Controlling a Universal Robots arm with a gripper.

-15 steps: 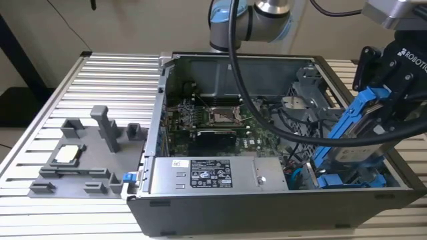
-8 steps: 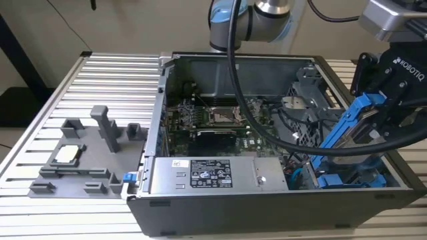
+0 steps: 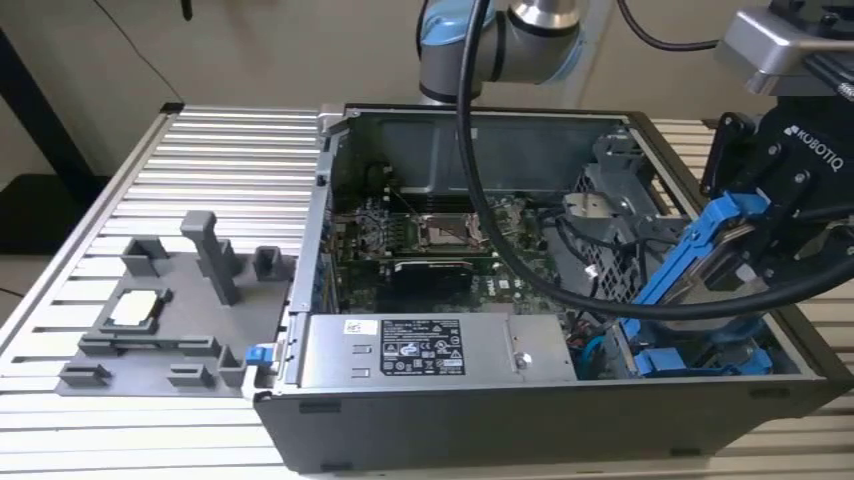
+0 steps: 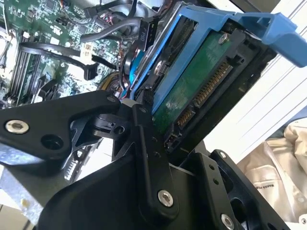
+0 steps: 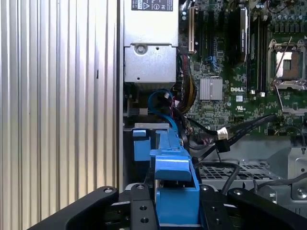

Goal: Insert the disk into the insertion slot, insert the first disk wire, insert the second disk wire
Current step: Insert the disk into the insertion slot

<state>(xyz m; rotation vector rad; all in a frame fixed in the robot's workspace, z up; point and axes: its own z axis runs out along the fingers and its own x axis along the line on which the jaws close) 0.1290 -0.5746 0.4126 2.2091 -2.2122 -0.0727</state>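
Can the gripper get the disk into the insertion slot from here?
Probably yes: the gripper holds the disk tilted just above the insertion slot. A black cable hangs in front of the disk in the exterior view, but does not lie across it.

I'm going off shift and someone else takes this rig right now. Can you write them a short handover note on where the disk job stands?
Gripper: shut on the disk, clamping its blue frame.
Disk: held tilted above the insertion slot, at the exterior view's right end of the open case; not in the rails.
Done: the disk is in the grip and over its bay.
Left: the disk is not seated. Its connector edge is bare, so neither wire is plugged in. A loose black cable lies across the motherboard.
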